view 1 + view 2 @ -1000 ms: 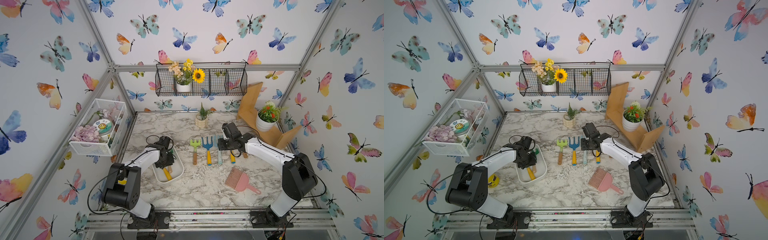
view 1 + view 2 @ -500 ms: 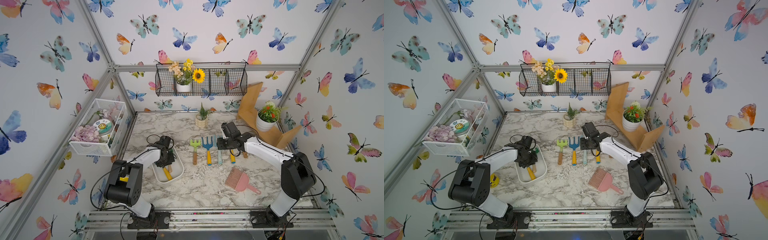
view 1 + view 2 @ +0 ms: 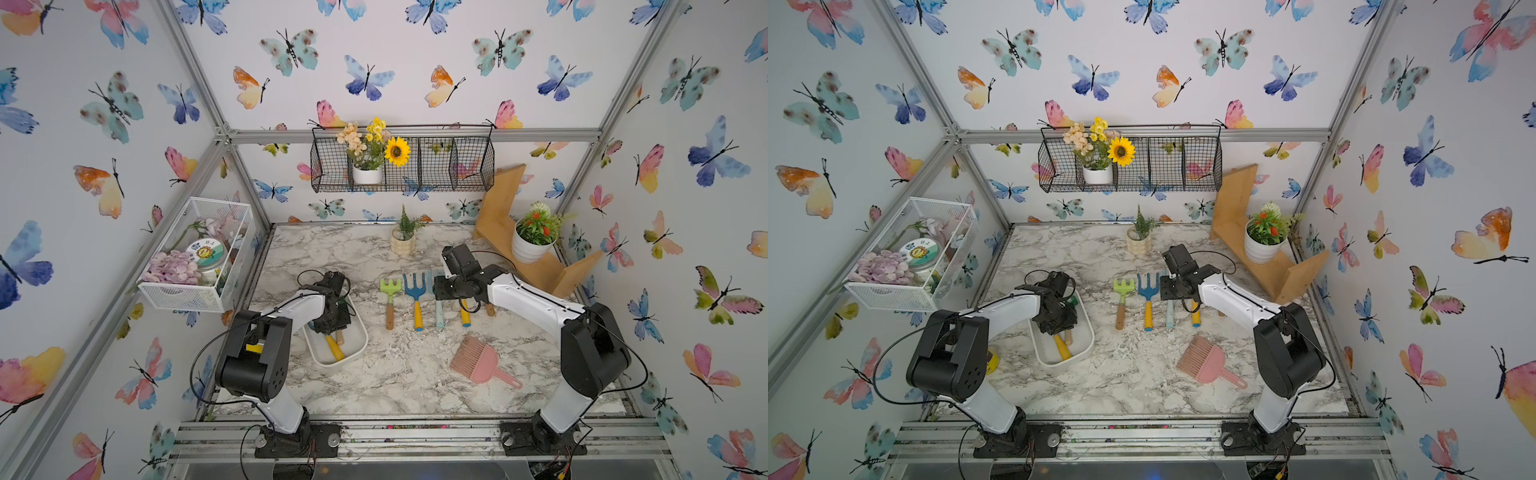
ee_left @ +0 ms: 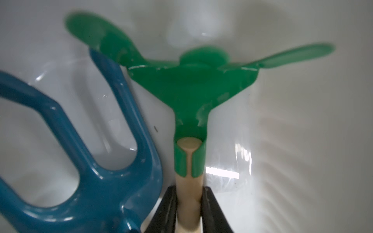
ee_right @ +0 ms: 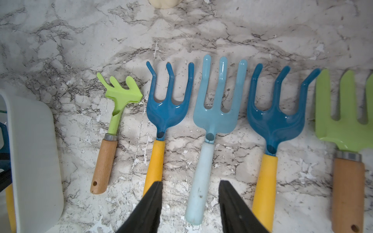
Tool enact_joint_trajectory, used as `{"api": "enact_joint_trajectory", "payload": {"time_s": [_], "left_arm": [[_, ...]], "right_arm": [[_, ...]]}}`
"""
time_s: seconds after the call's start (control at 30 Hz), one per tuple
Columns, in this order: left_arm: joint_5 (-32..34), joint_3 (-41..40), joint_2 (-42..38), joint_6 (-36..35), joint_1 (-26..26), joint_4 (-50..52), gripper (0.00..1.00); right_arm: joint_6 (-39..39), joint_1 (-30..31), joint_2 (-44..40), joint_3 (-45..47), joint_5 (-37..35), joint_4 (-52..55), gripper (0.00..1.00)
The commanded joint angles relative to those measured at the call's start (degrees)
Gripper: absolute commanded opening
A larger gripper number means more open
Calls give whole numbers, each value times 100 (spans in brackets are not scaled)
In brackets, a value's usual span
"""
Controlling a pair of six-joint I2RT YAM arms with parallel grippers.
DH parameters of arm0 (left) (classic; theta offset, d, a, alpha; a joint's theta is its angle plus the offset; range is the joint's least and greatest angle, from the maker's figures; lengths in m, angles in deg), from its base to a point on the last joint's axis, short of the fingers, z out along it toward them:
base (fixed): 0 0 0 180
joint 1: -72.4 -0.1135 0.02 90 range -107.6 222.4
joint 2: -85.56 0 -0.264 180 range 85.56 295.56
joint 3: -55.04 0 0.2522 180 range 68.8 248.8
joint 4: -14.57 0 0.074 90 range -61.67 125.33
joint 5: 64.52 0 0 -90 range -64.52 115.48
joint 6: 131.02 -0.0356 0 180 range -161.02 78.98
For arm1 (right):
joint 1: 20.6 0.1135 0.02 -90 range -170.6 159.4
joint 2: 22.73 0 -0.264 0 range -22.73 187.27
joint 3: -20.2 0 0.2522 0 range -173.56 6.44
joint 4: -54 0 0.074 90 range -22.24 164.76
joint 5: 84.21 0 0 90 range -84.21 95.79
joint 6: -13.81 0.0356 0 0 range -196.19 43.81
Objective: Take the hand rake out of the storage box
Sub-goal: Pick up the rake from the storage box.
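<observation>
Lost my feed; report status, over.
Left gripper shut on hand rake handle, inside storage box. Right gripper open above light blue fork. Dark blue fork alongside, touching rake head.

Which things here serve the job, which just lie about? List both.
Job: storage box, green hand rake inside it, left pincer closed on its handle.
Lying about: blue fork in the box, row of tools, pink brush, right pincer open above them.
</observation>
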Motion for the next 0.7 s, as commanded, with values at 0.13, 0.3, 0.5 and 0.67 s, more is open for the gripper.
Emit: {"api": "enact_joint_trajectory", "payload": {"time_s": [0.13, 0.3, 0.5, 0.67], "left_arm": [[280, 284, -287, -48, 64, 375, 16], [474, 726, -563, -110, 123, 854, 15], [536, 1269, -757, -114, 210, 1297, 15], [486, 1955, -634, -156, 410, 1548, 15]], "right_arm": [[62, -27, 1, -20, 56, 17, 51], [80, -27, -24, -11, 57, 17, 51], [89, -27, -52, -18, 29, 10, 51], [90, -27, -61, -14, 29, 24, 51]]}}
